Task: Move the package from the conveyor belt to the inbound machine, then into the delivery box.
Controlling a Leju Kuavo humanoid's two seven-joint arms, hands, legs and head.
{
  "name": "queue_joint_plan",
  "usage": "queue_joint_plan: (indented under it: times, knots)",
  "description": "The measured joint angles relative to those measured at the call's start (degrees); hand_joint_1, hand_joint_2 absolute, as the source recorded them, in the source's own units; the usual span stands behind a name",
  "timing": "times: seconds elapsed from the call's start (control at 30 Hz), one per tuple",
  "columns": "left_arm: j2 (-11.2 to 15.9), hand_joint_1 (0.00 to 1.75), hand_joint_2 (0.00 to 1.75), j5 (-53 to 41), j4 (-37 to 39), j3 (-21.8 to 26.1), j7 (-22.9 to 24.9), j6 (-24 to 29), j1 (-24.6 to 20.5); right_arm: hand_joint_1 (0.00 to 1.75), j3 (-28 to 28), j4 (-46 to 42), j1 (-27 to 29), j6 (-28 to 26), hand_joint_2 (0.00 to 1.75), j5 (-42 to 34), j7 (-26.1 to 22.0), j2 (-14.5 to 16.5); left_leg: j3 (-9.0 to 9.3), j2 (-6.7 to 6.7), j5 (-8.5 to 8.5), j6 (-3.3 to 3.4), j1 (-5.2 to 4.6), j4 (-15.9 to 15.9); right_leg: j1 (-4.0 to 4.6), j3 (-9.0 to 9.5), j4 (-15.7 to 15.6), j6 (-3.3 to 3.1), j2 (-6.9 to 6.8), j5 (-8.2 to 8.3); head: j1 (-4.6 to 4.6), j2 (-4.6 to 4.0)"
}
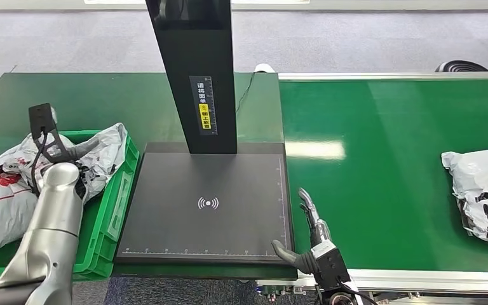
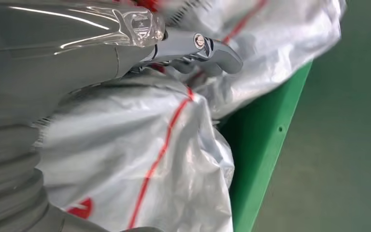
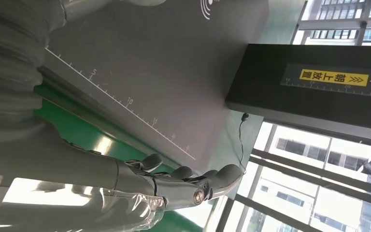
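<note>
A grey package (image 1: 483,194) with red and black print lies on the green conveyor belt (image 1: 381,184), well right of the inbound machine (image 1: 206,203). The right robot hand (image 1: 310,238) hangs at the machine's near right corner, fingers spread and holding nothing. The left robot hand (image 2: 193,50) sits against crumpled bags (image 1: 13,190) (silver with red stripes) in the green delivery box (image 1: 111,210); whether it grips one is unclear.

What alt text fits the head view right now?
A black scanning platform with an upright post sits between a green bin heaped with grey packages, where the left hand reaches, and a green conveyor belt carrying one package. The right hand hovers open.
</note>
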Motion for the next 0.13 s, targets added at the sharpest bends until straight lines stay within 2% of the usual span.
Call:
queue_joint_plan:
  times: [0.13]
  knots:
    - [-1.12,0.0,1.75,4.58,-13.7,0.75,0.0,1.03,8.98,0.0,-0.09,-0.62,0.35,-0.33,1.75,0.54,0.53,0.21,0.0,0.09,-0.08,-0.04,0.0,-0.01,0.0,-0.03,0.0,0.0,0.08,-0.02,-0.01,0.0]
